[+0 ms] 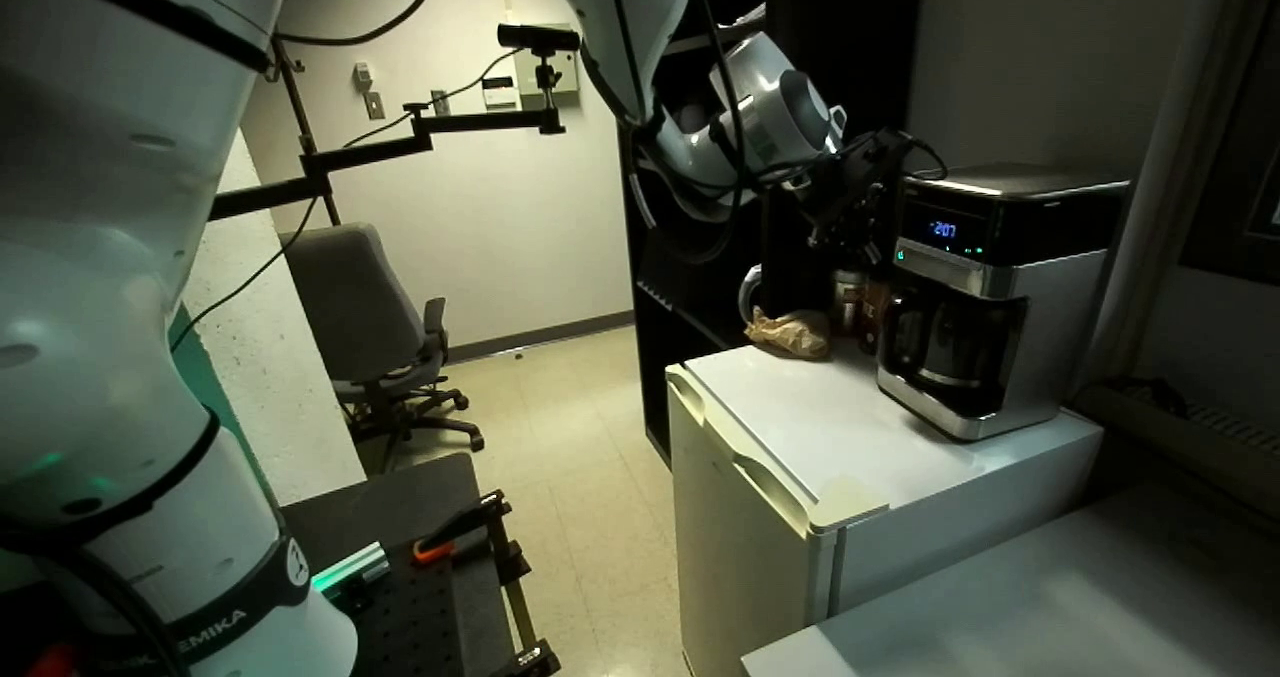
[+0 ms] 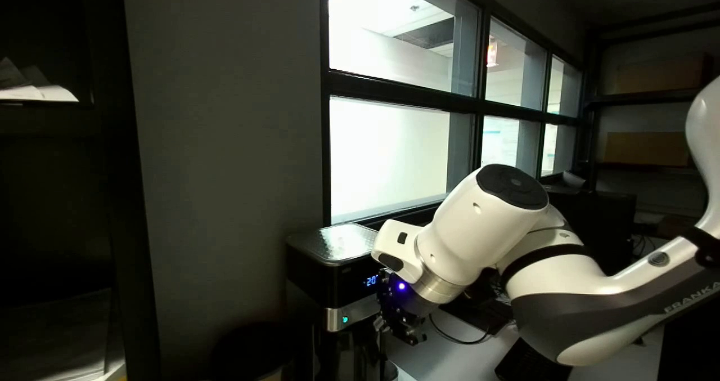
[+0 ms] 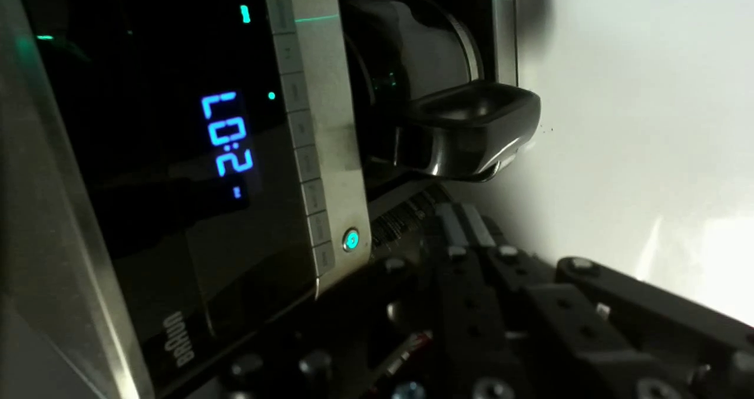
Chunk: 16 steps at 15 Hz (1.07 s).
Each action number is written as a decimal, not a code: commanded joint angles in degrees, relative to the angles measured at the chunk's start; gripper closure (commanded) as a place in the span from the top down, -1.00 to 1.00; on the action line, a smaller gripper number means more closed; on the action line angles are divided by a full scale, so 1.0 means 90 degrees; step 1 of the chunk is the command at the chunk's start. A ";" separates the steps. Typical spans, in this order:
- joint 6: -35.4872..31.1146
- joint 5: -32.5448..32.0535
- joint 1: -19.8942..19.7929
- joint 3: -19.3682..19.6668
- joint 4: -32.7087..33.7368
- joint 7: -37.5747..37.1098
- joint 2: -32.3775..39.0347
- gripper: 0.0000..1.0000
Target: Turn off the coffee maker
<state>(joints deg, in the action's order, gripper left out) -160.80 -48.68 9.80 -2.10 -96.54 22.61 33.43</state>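
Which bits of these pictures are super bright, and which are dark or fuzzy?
In an exterior view, the window panes glare almost white and the wall beside them is dim; in that same view, the coffee maker has a shiny patch on its top; in the wrist view, the blue digits glow crisply, but the gripper is dark and blurry.
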 commanded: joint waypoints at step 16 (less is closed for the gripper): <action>0.0139 0.0048 0.0021 -0.0138 0.1634 0.0612 0.1177 -1.00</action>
<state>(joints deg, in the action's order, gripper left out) -160.66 -48.71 9.88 -2.83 -85.61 25.94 41.70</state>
